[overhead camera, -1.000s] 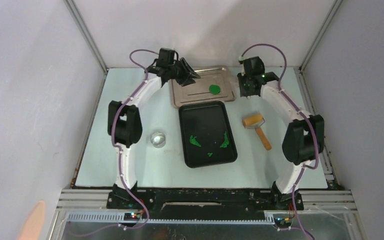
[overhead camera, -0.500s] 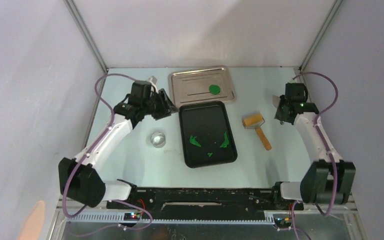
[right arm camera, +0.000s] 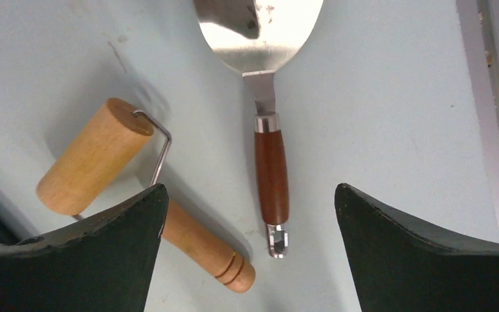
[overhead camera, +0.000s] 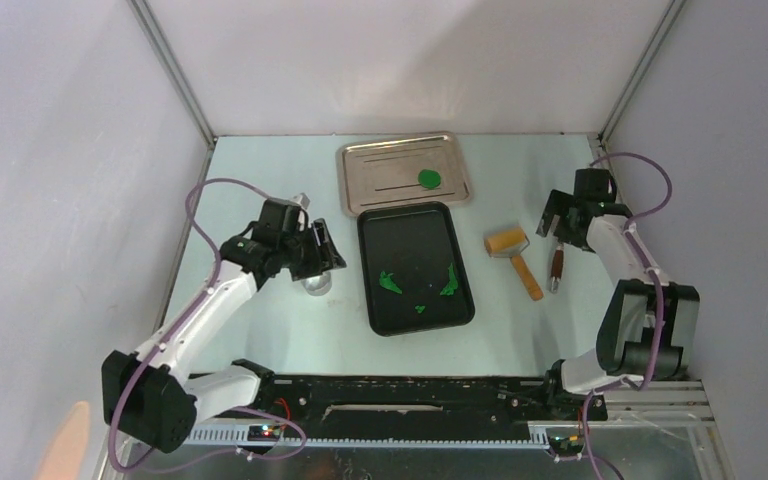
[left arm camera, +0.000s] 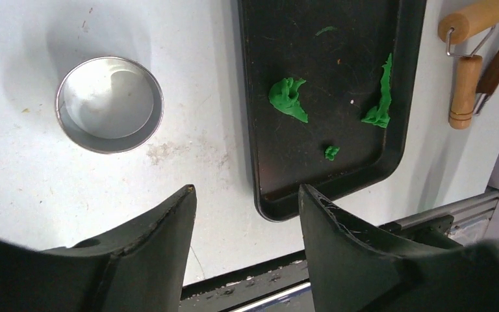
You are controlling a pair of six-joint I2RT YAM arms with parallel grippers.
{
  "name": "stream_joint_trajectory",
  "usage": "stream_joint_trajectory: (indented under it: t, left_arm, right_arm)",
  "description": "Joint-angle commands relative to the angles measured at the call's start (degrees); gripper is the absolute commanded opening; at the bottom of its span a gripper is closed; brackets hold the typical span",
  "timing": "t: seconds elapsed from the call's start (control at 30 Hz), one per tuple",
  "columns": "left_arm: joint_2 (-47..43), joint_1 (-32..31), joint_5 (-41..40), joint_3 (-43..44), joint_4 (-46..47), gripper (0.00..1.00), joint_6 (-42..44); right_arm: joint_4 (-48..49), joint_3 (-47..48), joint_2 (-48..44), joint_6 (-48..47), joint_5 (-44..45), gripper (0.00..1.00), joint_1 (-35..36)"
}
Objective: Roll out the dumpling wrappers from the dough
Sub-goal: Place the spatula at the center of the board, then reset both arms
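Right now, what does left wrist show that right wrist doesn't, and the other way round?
Only left wrist: the metal ring cutter, the black tray and the jagged green scraps lying in it. Only right wrist: the shiny blade of the spatula. Both: the wooden roller and the spatula's brown handle, lying side by side on the table, not touching.

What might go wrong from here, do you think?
The right gripper hangs open over the spatula, with the roller close beside; coming down, it may catch the wrong tool. The left gripper, open, hovers near the cutter and the black tray, and may nudge either.
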Motion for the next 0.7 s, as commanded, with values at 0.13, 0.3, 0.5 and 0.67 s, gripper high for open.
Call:
stream_joint_trajectory:
  t: [0.13, 0.3, 0.5, 0.67]
  left_arm:
    - [-8.7, -0.1, -4.3, 10.2, -9.1, 0.66, 4.9]
    - [-16.3, -0.1, -12.9, 16.8, -13.2, 0.7, 6.5]
    - [-23.7, 0.0, -17.7, 14.9, -13.0, 0.82, 6.5]
    - [-28.1, 0.1, -19.7, 10.8, -12.9, 0.82, 3.5]
  right_arm:
    - [-10.4, 8.9, -15.6, 3.7, -3.7, 0.99, 1.3]
    - [-20.3, 17.3, -24.3, 2.3, 3.7, 0.99, 6.2]
    - [-22.7, 13.5, -32.8, 1.3, 6.7, 0.99, 6.3]
    - [-24.4, 9.8, -34.9, 1.3, 9.1, 1.0, 6.3]
